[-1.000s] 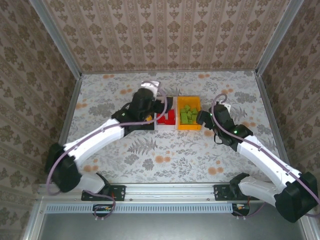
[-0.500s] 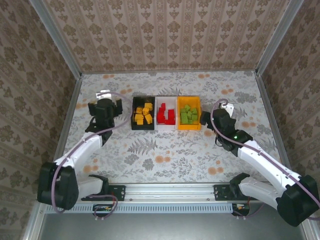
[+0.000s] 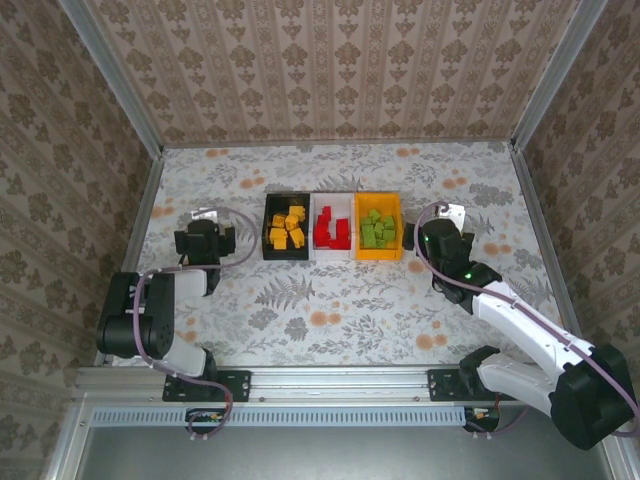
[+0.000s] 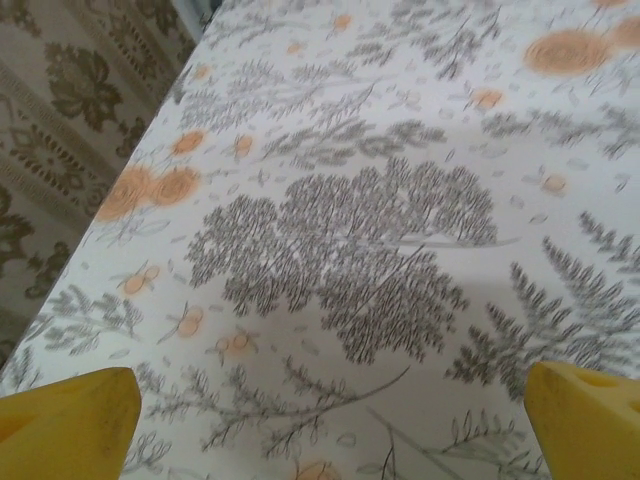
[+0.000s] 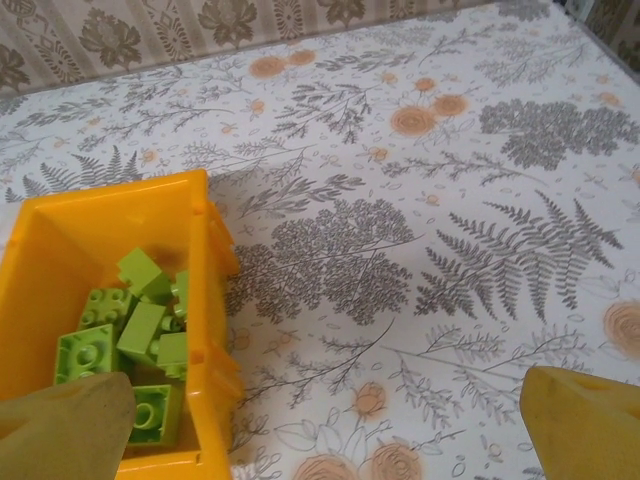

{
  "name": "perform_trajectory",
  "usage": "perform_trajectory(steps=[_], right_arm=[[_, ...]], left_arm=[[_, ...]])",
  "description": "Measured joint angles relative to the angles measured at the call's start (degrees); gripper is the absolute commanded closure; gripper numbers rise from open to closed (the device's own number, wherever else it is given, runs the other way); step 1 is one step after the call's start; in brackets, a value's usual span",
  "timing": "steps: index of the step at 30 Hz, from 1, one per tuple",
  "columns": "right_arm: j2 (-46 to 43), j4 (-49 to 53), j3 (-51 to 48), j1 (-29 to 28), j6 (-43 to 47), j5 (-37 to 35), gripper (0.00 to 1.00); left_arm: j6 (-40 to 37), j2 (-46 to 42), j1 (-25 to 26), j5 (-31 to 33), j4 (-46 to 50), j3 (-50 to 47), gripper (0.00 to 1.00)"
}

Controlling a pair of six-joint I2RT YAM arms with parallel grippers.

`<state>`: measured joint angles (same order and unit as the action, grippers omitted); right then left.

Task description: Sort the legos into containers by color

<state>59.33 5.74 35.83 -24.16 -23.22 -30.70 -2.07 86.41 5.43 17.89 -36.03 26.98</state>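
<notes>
- Patterned wallpaper panels (image 3: 330, 60) close in three sides of the cell, rising behind and to both sides of the white bin.
- Flowered tablecloth covers the table (image 3: 340, 300); the white bin sits on it a little toward the far wall from the middle.
- The right arm (image 3: 520, 320) reaches from the near edge toward the right of the white bin. The left arm (image 3: 150, 310) is folded up well to the left of it.
- The right gripper (image 5: 322, 425) hangs to the right of the white bin, just past the orange-yellow bin, its jaws released and spread wide over bare cloth.
- The left gripper (image 4: 328, 415) sits well left of the white bin, beyond the black bin, jaws likewise released and wide apart over the cloth.
- The white bin (image 3: 340, 203) stands in the middle of a tight row; the black bin (image 3: 267, 225) is against its left side and the orange-yellow bin (image 3: 379, 255) against its right.
- Red legos (image 3: 331, 230) lie inside the white bin, yellow-orange legos (image 3: 287, 228) in the black bin to its left, and light green legos (image 3: 376, 230) in the orange-yellow bin to its right.
</notes>
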Motion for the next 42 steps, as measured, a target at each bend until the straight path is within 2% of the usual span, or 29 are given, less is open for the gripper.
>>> perform_trajectory(steps=[4,10,15,21,25,31,42], right_arm=[[-0.09,-7.13,-2.75,1.88,5.29,-2.40,0.00],[1.25,-19.85,-8.35,10.78,12.61,-2.43,0.00],[9.77,-33.55,-12.63,16.96,16.50,1.49,0.00],[21.59,-47.54,-15.34,19.10,18.60,6.29,0.00],[26.82,-53.22,-15.32,19.30,19.87,10.23,0.00],[28.52,-55.15,-14.88,20.70,20.02,13.22,0.00],[28.52,-55.76,-14.88,20.96,20.02,14.14,0.00]], left_arm=[[-0.11,0.72,-2.56,-5.11,-10.45,-4.04,0.00],[-0.11,2.05,-2.95,-7.93,-11.96,-5.33,0.00],[-0.07,2.05,-2.89,-6.60,-14.27,-5.33,0.00],[-0.07,2.05,-2.84,-6.27,-14.93,-5.33,0.00],[-0.07,2.05,-2.84,-6.25,-15.02,-5.33,0.00],[-0.07,2.05,-2.84,-6.10,-15.02,-5.33,0.00],[-0.07,2.05,-2.84,-6.10,-15.04,-5.33,0.00]])
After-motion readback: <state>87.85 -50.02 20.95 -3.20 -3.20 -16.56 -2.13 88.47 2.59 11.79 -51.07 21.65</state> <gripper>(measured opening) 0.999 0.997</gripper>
